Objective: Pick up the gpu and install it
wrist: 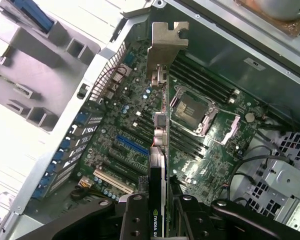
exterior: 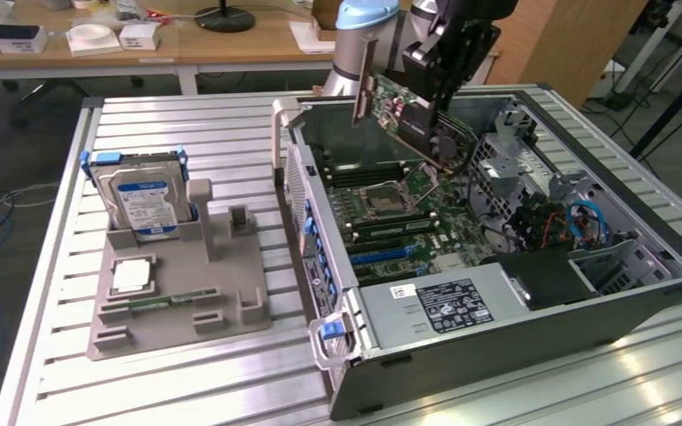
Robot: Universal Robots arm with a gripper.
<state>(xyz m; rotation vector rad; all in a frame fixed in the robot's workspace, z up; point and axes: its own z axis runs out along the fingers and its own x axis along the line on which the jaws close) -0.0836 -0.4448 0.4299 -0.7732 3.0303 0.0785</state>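
My gripper [exterior: 432, 71] was closed partway, clamped on the gpu [exterior: 386, 102], which it held on edge above the open computer case [exterior: 578, 319]. The card's silver end bracket [wrist: 167, 42] pointed away from my wrist, and the card hung over the green motherboard [wrist: 215, 160].

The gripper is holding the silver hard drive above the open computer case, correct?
Not quite: the gripper holds the gpu above the open computer case. The exterior view shows the hard drive standing in its grey holder.
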